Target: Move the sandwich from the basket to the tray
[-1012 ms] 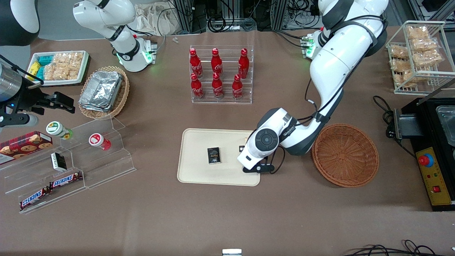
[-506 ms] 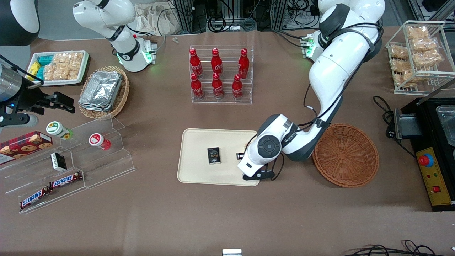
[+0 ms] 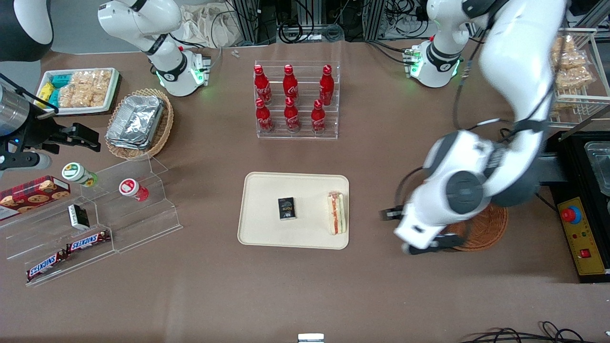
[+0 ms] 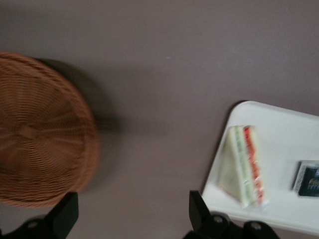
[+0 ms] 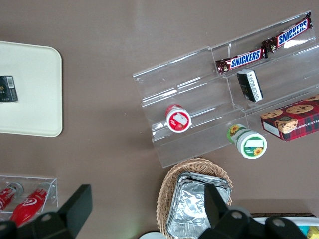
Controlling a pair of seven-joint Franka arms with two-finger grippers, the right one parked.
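Note:
The sandwich (image 3: 336,212) lies on its side on the cream tray (image 3: 267,190), along the tray edge nearest the working arm, with its red and green filling showing (image 4: 244,167). My left gripper (image 3: 419,231) hangs above bare table between the tray (image 4: 284,134) and the reddish-brown basket (image 3: 486,228). It is open (image 4: 130,214), its fingers (image 4: 197,211) spread wide with only table between them. The basket (image 4: 35,134) holds nothing that I can see; the arm covers much of it in the front view.
A small black box (image 3: 287,208) lies mid-tray. A rack of red cola bottles (image 3: 290,100) stands farther from the front camera. A clear stepped shelf (image 3: 119,209) and a tan basket of foil containers (image 3: 138,124) lie toward the parked arm's end. A black machine (image 3: 581,200) stands beside the basket.
The gripper has left the tray and swung over toward the basket. The sandwich, hidden under the hand before, now lies uncovered on the tray.

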